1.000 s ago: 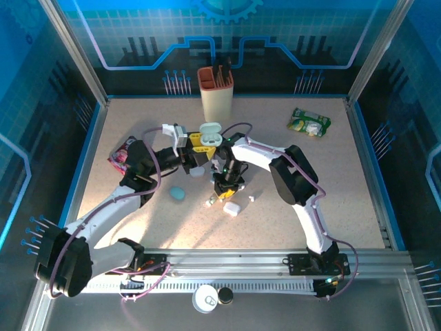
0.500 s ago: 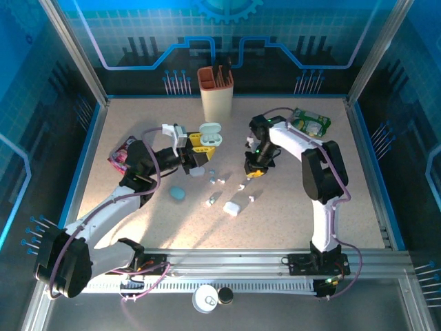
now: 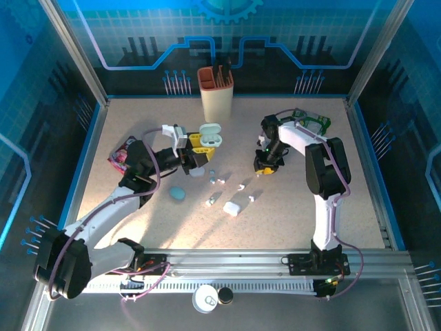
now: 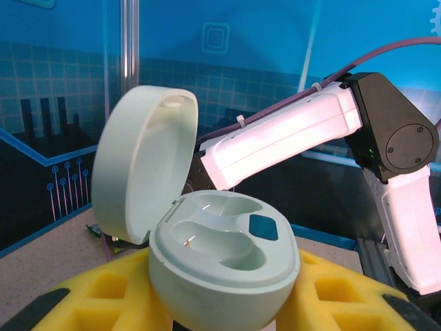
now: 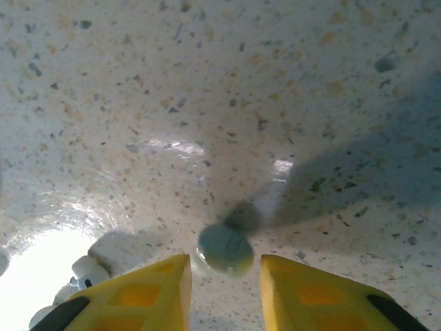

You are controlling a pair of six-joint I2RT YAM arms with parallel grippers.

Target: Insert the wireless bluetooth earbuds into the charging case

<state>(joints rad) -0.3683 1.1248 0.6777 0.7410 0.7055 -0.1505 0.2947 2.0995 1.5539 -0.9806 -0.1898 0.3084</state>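
The left fingers [image 4: 344, 284] grip the open case [image 4: 227, 256], wells up. The right fingers [image 5: 303, 289], narrowly parted, flank a blurred earbud [image 5: 225, 249] by the counter [image 5: 207, 83]; I'd centre it, then close gently.

Left gripper [image 3: 203, 143] jaws clamped; right gripper [image 3: 263, 169] jaws parted, pointing down.

High camera overlooks speckled beige tabletop [image 3: 358, 200] from its near edge. Left wrist camera faces white right arm [image 4: 282, 138]; right wrist's looks straight down, close.
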